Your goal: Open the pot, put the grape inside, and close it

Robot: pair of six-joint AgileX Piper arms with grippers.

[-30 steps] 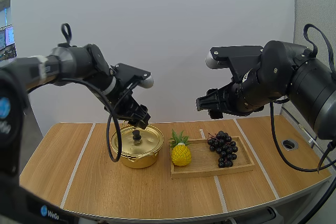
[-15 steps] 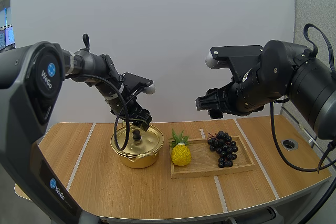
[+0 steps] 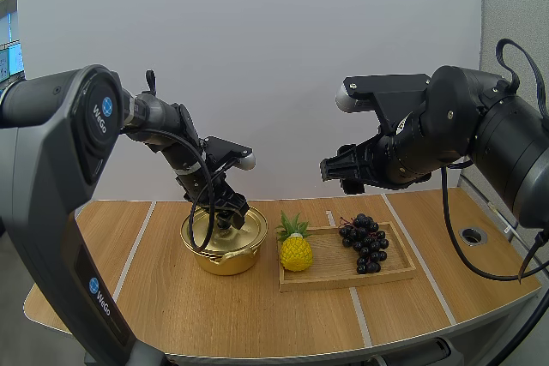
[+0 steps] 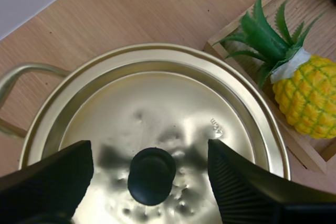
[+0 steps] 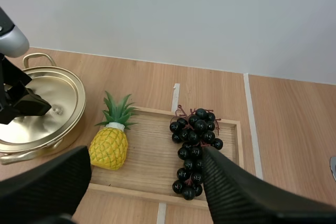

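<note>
the lid (image 4: 157, 114) sat closed on the gold pot (image 3: 225, 250), which stood on the table (image 3: 154, 306) just beside the tray (image 3: 343, 279). the left gripper (image 4: 151, 153) hung low over the lid, its fingers spread wide, one on each side of the black knob (image 4: 152, 176), with nothing in them. the right gripper (image 3: 341, 173) was up in the air above the tray, also spread and empty.

the lid looked like thin, stiff metal, probably light, with a smooth, shiny face that would slip. the knob was the one sure place to pinch it, low on its neck if the fingers could reach.

the grapes (image 5: 193, 148) lay on the tray, well apart from the pineapple (image 5: 109, 145) at its other end. the bunch would likely hang loose and swing, and single berries might give under a hard squeeze, so a hold on the stem end or a gentle one across the thick middle seemed best.

count: one pot, one lid, one knob, one bunch of grapes, one pineapple, one tray, two grippers.
</note>
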